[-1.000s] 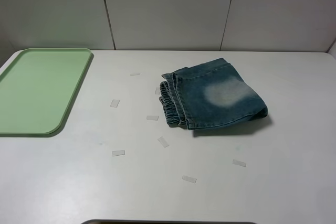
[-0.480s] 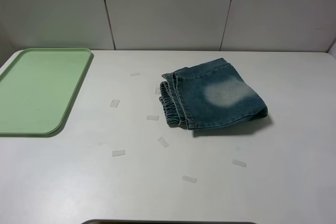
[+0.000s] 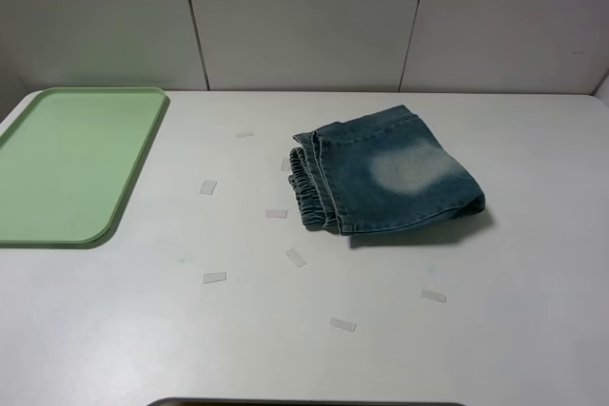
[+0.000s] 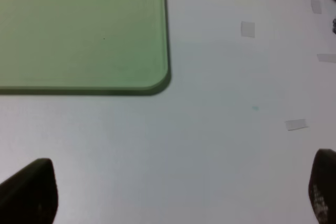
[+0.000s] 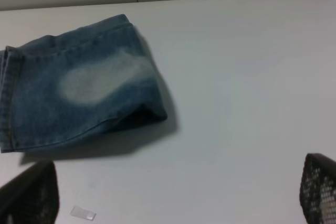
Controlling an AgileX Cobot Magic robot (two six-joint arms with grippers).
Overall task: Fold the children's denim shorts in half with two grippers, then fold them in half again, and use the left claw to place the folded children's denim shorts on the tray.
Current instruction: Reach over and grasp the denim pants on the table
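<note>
Denim shorts (image 3: 390, 178) lie folded, well apart from the tray (image 3: 57, 164); left gripper (image 4: 176, 190) and right gripper (image 5: 174, 190) jaws spread.

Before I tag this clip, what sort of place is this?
Likely a lab test bench: white table marked with tape strips, plain wall panels, just folded denim shorts and a green tray.

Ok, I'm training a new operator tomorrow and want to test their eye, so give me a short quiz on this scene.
1. On which side of the high view is the tray: left or right?
2. The shorts are: A spread flat; B folded, on the table; C folded, on the tray.
3. True or false: the shorts' waistband points toward the tray.
Key: 1 left; 2 B; 3 true.
</note>
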